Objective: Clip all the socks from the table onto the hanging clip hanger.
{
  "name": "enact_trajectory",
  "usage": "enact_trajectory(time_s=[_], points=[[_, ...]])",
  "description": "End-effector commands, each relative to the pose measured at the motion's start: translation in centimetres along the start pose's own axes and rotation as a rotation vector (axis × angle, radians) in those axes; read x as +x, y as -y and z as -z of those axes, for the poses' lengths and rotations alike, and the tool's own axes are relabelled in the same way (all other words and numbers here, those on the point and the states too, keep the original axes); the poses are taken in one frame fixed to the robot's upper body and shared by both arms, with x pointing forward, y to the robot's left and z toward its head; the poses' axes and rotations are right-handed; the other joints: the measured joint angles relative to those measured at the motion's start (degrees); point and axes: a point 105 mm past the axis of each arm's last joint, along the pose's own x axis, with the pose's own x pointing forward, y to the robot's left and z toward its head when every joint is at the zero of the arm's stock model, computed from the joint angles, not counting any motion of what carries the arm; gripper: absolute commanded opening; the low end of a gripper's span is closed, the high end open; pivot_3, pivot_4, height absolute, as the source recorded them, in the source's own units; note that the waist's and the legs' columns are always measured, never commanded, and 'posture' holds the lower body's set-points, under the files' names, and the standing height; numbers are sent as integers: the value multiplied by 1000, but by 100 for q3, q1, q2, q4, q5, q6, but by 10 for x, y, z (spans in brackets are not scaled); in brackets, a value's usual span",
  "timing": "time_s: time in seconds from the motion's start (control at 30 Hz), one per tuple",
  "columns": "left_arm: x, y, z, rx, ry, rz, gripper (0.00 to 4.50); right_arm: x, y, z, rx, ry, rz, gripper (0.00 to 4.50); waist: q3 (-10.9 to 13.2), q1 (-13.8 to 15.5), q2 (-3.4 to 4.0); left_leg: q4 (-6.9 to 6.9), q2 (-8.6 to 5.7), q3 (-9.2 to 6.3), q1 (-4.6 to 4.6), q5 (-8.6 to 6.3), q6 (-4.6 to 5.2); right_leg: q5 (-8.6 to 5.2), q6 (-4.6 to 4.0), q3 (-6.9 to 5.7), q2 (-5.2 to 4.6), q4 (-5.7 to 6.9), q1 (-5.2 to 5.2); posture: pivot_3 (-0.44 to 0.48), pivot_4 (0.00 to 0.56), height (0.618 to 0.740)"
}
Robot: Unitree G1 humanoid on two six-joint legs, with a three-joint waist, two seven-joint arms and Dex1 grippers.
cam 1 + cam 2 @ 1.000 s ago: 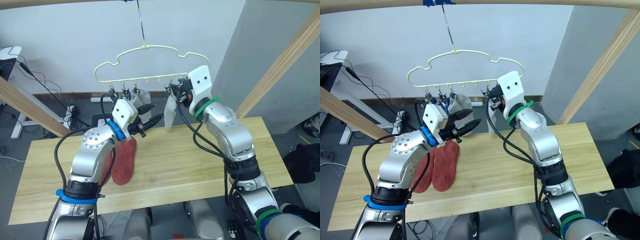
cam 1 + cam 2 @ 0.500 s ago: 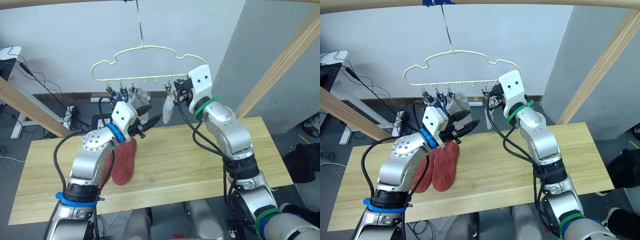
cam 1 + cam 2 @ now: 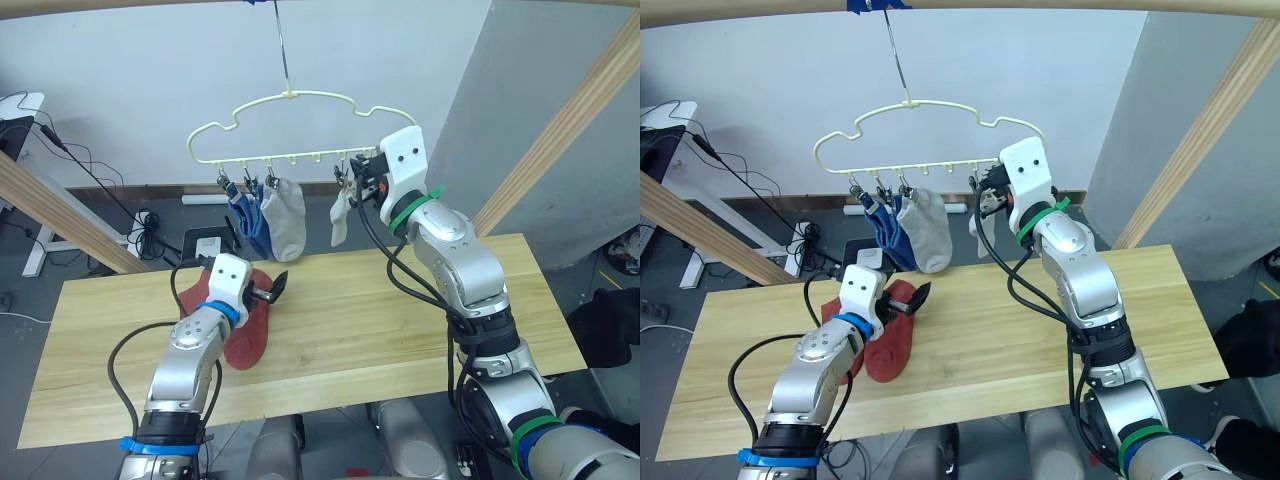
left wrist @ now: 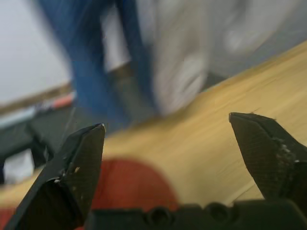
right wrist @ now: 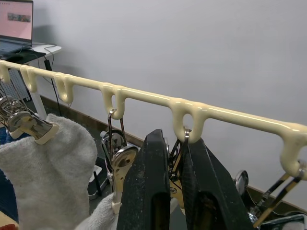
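Left gripper (image 3: 908,301) spread wide over rust-red socks (image 3: 892,340); right gripper (image 5: 173,158) pinching a metal clip (image 5: 176,184). Risk: cream hanger (image 3: 930,120) swinging.

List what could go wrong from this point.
1. The right end effector is shut on a clip of the hanger, which hangs from one hook; a pull could swing it and shake the hung socks.
2. The open left end effector over two overlapping red socks might grab both.

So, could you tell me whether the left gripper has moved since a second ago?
Yes. The left gripper has dropped from near the hanger toward the red socks on the table.
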Motion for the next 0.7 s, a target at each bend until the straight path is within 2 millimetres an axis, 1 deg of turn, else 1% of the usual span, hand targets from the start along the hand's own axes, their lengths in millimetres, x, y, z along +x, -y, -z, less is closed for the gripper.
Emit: enact_trajectory(time_s=[0.03, 0.13, 0.23, 0.4, 0.5, 0.7], points=[[0, -13, 8, -44, -20, -81, 4453, -2, -1, -17, -14, 59, -7, 0, 0, 1, 0, 0, 0, 0, -1, 0, 0, 0, 0, 0, 0, 0, 0, -206, 293, 740], [2, -18, 23, -72, -72, -121, 4453, -2, -2, -17, -15, 58, -12, 0, 0, -1, 0, 0, -1, 1, -1, 0, 0, 0, 0, 0, -1, -1, 0, -216, 296, 740], [4, -19, 31, -81, -112, -133, 4453, -2, -2, -17, -15, 58, -14, 0, 0, -1, 0, 0, -1, 1, -1, 0, 0, 0, 0, 0, -3, -1, 0, -216, 296, 740], [4, -15, 42, -7, -182, -114, 4453, -2, -3, -17, -12, 59, -15, 0, 0, -10, 0, 0, -2, 2, 3, 0, 0, 0, 0, 1, -4, 2, 1, -219, 296, 740], [1, -17, 46, 21, -202, -127, 3839, -2, -4, -17, -9, 61, -17, 0, 0, -9, 0, 0, -1, 2, 4, 0, 0, 0, 0, 1, -4, 4, 1, -216, 295, 740], [-3, -20, 51, 32, -224, -140, 2118, -2, -6, -18, -4, 64, -20, 0, 0, -8, 0, 0, -1, 2, 5, 0, 0, 0, 0, 1, -4, 4, 2, -213, 296, 740]])
